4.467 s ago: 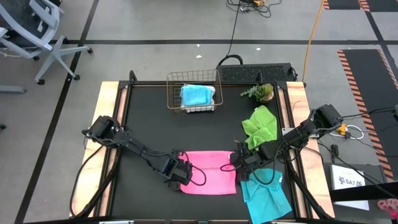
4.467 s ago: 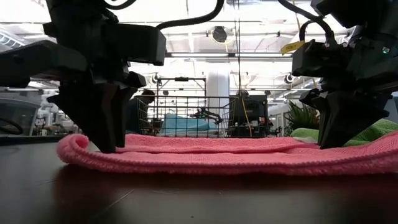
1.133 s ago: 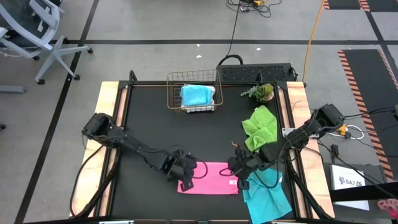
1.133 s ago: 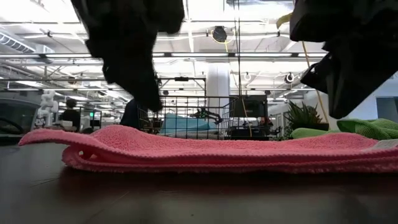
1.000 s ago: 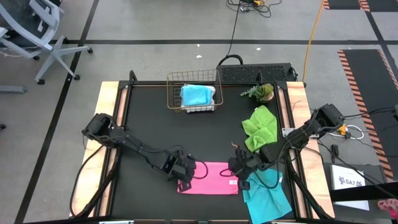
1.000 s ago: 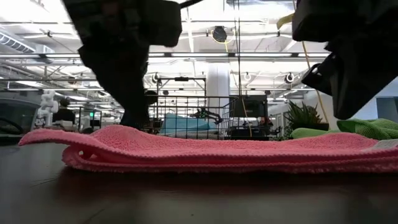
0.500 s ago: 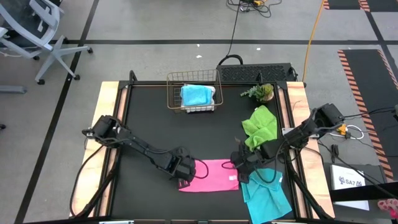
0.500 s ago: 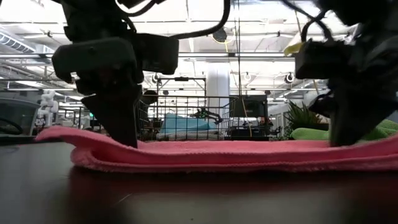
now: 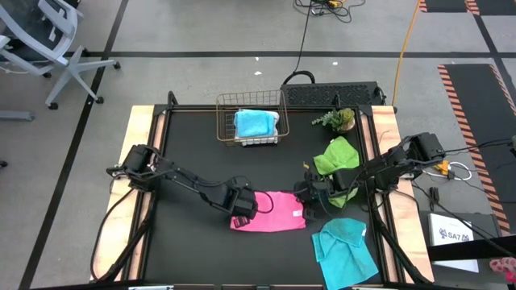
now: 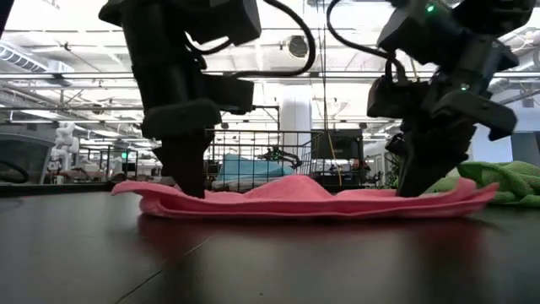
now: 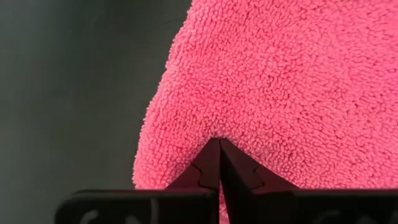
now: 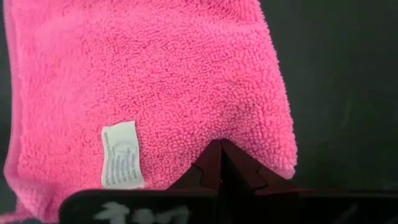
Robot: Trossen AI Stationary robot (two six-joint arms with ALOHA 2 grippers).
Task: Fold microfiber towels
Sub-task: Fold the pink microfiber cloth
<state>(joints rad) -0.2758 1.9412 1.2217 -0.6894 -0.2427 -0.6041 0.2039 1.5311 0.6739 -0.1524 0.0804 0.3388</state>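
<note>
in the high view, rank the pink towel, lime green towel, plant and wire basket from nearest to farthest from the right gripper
1. Pink towel: pinched at its right end by the right gripper.
2. Lime green towel: just behind the gripper, toward the table's right side.
3. Plant: back right, beyond the green towel.
4. Wire basket: back centre, farthest.

From above, each pincer covers an end of the pink towel (image 9: 270, 212), so the pinched edges underneath are out of sight. The basket (image 9: 248, 121) shows a blue towel (image 9: 253, 122) on top of something pale, too little of it exposed to name. The other blue towel (image 9: 345, 251) lies bunched, its folds hiding its own underside. Level with the surface, both arms run off the top edge, and the green towel (image 10: 504, 182) is cut by the right edge.
</note>
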